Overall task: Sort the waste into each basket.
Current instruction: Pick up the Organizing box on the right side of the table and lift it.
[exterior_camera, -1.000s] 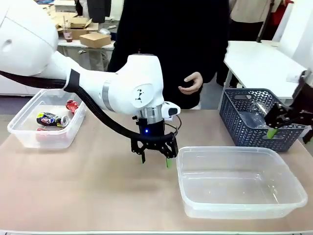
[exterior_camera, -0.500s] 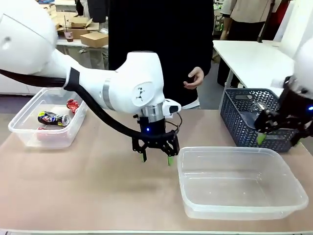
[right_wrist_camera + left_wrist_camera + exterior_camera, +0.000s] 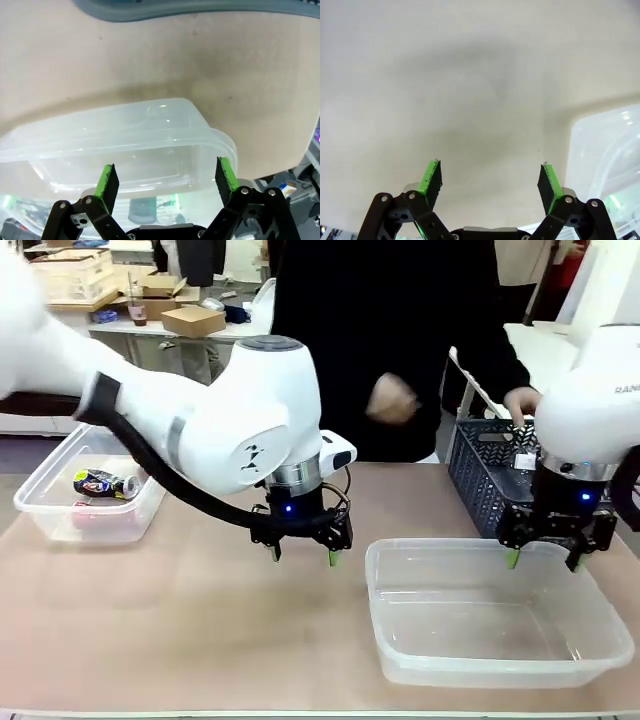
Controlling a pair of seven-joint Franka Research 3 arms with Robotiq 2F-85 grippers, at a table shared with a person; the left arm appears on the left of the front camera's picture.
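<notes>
- While hovering over bare worktop (image 3: pixel 180 620) at 10 o'clock of the large clear basket (image 3: pixel 480 673), the left fingers (image 3: pixel 333 557) are standing wide apart, gripping nothing.
- Likewise wide and empty, the right fingers (image 3: pixel 513 559) are hanging above that basket's 1 o'clock rim.
- Cans (image 3: pixel 100 483) are lying in the small basket (image 3: pixel 45 515) at 9 o'clock.

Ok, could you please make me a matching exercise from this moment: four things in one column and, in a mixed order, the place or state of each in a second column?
Things
1. small see-through plastic tub
2. large see-through plastic tub
3. dark blue latticed plastic basket
4. left gripper, black with green pads

Places or states
A. hangs open over the bare tabletop
B. holds printed drink cans
C. lies under the open right gripper
D. stands at the far right, behind the large tub

Pairs: 1-B, 2-C, 3-D, 4-A
</notes>
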